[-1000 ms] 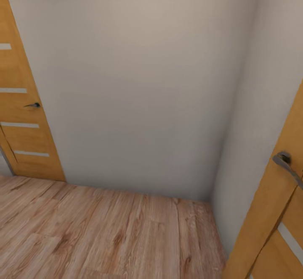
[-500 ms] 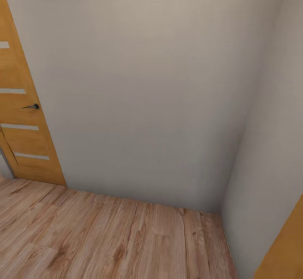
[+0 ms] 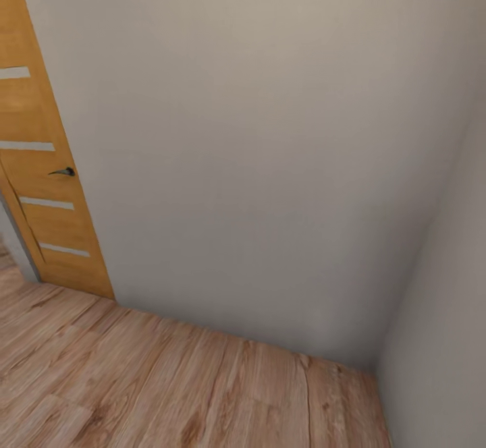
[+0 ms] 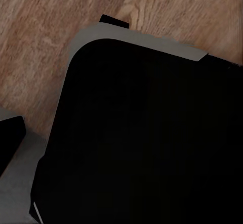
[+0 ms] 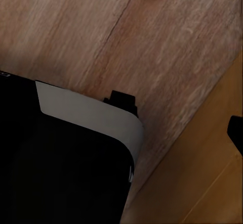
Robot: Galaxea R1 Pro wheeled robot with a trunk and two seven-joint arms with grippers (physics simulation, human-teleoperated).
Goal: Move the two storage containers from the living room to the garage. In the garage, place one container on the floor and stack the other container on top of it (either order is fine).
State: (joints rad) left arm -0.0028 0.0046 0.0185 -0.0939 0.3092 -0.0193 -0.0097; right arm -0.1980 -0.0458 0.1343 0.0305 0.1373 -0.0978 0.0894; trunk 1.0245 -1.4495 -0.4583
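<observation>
The storage containers are out of view. I am in a passage with a light wood-plank floor (image 3: 169,387), facing a plain pale wall (image 3: 256,164). In the left wrist view my own black base with its grey rim (image 4: 147,143) lies over the planks, and a black piece (image 4: 9,138) sits at the frame's edge. In the right wrist view the base (image 5: 55,173) shows again, with another black piece (image 5: 236,133) at the edge. I cannot tell whether these pieces are fingers, and nothing shows held.
An orange wooden door (image 3: 40,164) with a dark handle (image 3: 64,172) stands at the left. A side wall (image 3: 445,340) meets the facing wall in a corner at the right. Orange door wood (image 5: 202,183) lies close beside the base.
The head view has swung left. The orange door with a grey handle at the right has slid out of the picture, and the wall corner has shifted right.
</observation>
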